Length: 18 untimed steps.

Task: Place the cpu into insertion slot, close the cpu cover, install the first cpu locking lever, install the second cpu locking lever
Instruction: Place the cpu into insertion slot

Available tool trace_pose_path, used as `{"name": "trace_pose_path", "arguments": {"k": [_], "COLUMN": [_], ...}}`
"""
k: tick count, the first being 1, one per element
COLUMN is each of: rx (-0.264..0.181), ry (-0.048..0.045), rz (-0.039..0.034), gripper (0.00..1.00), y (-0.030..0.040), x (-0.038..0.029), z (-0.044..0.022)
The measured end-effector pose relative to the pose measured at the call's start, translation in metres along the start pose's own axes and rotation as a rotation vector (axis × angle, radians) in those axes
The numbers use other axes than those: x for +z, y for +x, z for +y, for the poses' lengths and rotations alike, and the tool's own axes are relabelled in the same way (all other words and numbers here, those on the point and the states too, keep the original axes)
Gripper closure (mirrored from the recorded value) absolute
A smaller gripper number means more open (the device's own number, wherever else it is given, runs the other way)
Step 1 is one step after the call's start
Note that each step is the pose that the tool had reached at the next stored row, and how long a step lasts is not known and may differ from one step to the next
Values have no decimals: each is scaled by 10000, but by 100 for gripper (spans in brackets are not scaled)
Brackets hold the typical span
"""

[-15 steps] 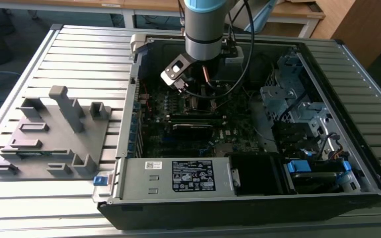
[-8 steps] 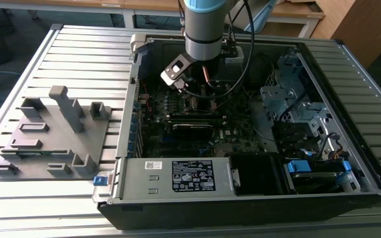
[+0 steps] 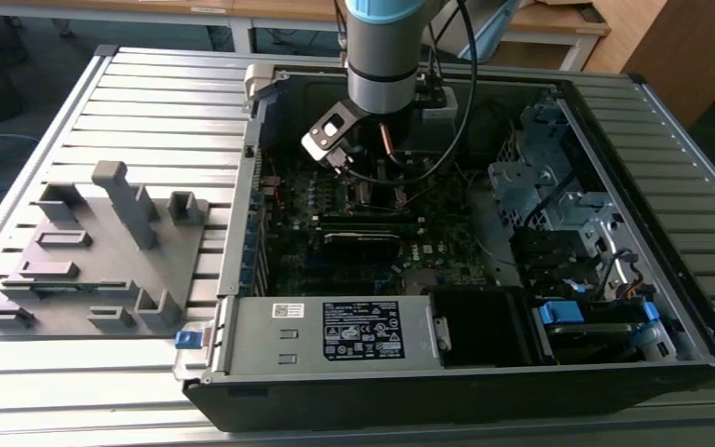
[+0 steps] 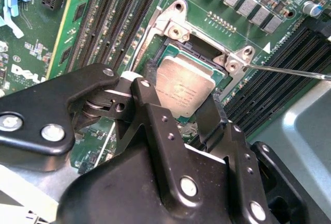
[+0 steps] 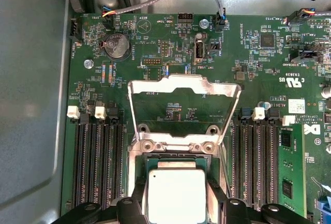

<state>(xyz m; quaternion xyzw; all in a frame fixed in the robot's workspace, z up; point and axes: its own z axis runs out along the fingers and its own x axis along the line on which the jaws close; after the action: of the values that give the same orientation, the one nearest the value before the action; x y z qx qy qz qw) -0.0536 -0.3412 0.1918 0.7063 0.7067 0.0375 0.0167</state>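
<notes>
The claw (image 4: 178,94) is clamped on the cpu (image 5: 177,195), holding it right at the insertion slot (image 4: 192,51); whether it is fully seated I cannot tell. Beyond the slot, the cpu cover (image 5: 183,81) stands open, and neither lever looks latched.

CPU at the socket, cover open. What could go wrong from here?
1. The pincer grips the CPU right over the socket; released slightly skewed, it may not seat and could damage contacts.
2. Its fingers sit tight beside the chip, so pulling away could drag it.
3. The open cover, closed on an unseated chip, might jam.
</notes>
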Motion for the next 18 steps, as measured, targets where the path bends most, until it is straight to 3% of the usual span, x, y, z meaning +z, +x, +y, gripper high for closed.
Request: {"name": "trace_pose_path", "arguments": {"k": [14,18], "rx": [-1,-1], "ry": [0,1], "rz": [0,-1], "gripper": [46,39], "y": [0,0], "x": [-2,-3], "z": [0,0]}}
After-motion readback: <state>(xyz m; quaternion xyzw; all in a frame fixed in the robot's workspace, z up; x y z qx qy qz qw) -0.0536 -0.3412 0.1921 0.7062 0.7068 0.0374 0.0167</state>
